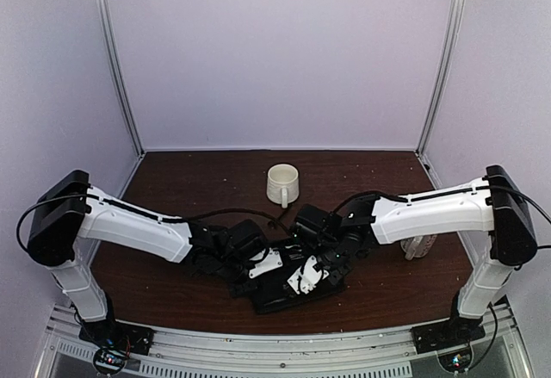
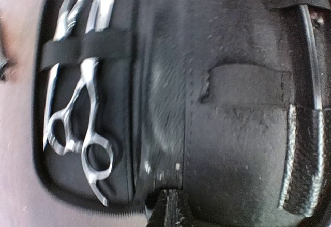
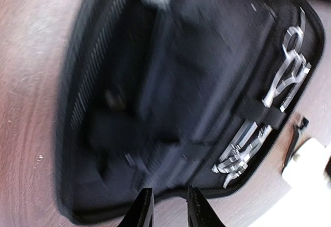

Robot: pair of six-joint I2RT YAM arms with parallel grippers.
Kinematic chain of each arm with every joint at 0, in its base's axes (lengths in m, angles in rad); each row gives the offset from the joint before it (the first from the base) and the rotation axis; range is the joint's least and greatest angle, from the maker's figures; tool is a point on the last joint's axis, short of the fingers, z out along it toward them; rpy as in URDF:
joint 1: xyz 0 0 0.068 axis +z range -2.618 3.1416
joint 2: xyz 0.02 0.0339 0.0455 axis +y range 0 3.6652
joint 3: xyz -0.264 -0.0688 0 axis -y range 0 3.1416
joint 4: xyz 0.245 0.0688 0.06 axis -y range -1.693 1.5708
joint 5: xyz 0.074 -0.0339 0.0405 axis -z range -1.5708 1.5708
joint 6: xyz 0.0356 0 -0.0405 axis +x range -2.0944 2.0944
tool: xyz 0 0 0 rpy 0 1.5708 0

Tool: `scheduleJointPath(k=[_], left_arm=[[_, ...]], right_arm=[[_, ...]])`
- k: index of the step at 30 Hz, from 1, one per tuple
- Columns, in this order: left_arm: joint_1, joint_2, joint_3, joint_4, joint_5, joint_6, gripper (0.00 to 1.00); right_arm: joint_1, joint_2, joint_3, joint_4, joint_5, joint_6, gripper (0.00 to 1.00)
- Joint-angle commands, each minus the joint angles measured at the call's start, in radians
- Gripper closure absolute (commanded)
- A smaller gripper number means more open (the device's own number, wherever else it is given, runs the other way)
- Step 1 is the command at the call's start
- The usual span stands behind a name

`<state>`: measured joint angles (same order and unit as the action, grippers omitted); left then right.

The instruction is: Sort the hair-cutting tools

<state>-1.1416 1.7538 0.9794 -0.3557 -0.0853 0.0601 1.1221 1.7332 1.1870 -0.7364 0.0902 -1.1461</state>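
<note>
Your dark wooden desk [image 1: 172, 171] carries an open black case [image 1: 275, 300], lower centre, under both arms. Two scissors [image 2: 77, 134], slim, silver and small-ringed, lie side by side under its elastic strap, so that part looks done. No hair clips are discernible. Your left tool [image 2: 168, 210] is closed; your right tool [image 3: 166, 209] is slightly parted and empty.

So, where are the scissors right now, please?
In the left wrist view, the scissors lie under a strap at the left edge of the black case.
</note>
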Motion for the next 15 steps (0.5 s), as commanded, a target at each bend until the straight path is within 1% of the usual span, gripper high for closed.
scheduleJointPath(k=[1, 3, 6, 8, 11, 15], left_arm=[[-0.003, -0.147, -0.068, 0.055, -0.115, -0.018, 0.96], [-0.003, -0.206, -0.073, 0.075, -0.141, -0.019, 0.9], [-0.004, -0.277, -0.069, 0.083, -0.18, -0.022, 0.77], [-0.004, -0.308, -0.067, 0.079, -0.21, -0.039, 0.71], [0.003, -0.328, -0.084, 0.032, -0.264, -0.104, 0.66], [0.029, -0.337, -0.132, -0.039, -0.237, -0.25, 0.64]], right_arm=[[-0.034, -0.057, 0.006, 0.026, -0.053, 0.098, 0.76], [-0.044, -0.064, 0.011, 0.02, -0.076, 0.122, 0.76], [-0.063, -0.071, 0.015, 0.017, -0.108, 0.159, 0.76], [-0.081, -0.075, 0.023, 0.011, -0.14, 0.192, 0.76], [-0.105, -0.082, 0.034, 0.0, -0.191, 0.246, 0.76], [-0.115, -0.098, 0.031, 0.027, -0.211, 0.323, 0.76]])
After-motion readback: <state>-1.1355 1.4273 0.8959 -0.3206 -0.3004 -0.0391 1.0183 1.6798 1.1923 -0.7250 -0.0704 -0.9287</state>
